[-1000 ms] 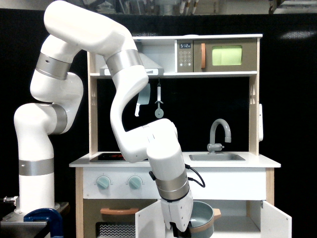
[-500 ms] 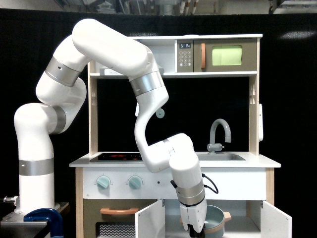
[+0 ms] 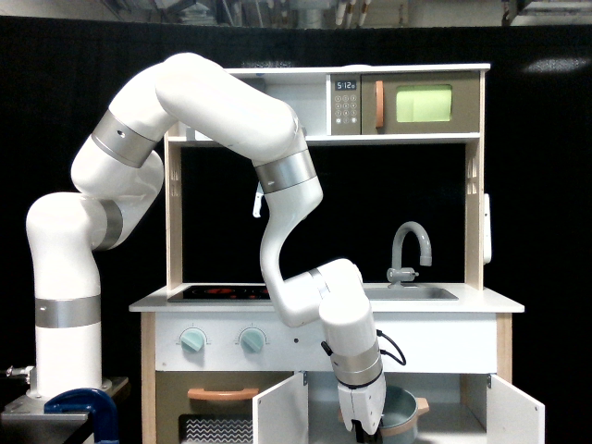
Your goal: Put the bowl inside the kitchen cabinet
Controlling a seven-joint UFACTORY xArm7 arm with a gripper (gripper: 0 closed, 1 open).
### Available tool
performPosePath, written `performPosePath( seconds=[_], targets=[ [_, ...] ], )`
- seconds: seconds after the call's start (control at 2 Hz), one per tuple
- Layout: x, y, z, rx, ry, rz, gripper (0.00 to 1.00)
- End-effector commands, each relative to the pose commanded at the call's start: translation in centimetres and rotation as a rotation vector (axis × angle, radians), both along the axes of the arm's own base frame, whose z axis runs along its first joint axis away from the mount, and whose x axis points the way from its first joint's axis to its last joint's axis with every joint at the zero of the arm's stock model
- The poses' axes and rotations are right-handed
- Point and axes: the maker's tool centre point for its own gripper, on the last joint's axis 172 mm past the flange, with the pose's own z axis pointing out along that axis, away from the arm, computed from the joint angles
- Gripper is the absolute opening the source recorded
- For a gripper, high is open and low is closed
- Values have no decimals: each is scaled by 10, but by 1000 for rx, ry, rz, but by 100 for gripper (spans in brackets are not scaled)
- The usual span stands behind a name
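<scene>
Against a black backdrop, my gripper (image 3: 363, 427) reaches low into the open kitchen cabinet (image 3: 444, 407), where the bowl (image 3: 403, 412) sits; its jaws are cropped, so I cannot tell their grip.

Single frontal mid-distance view facing toy kitchen (image 3: 326, 305)

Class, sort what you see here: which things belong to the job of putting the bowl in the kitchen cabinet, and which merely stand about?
Belong to the job: bowl; kitchen cabinet, doors open; gripper.

Merely about: microwave; faucet; sink; stove knobs; oven handle.
</scene>
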Motion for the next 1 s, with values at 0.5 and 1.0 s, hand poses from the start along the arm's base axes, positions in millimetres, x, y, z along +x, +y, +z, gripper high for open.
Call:
performPosePath(
  seconds=[0.5, 1.0],
  targets=[
    [2, 19, -3, 0, 0, 0, 100],
    [-3, 23, -2, 0, 0, 0, 100]
  ],
)
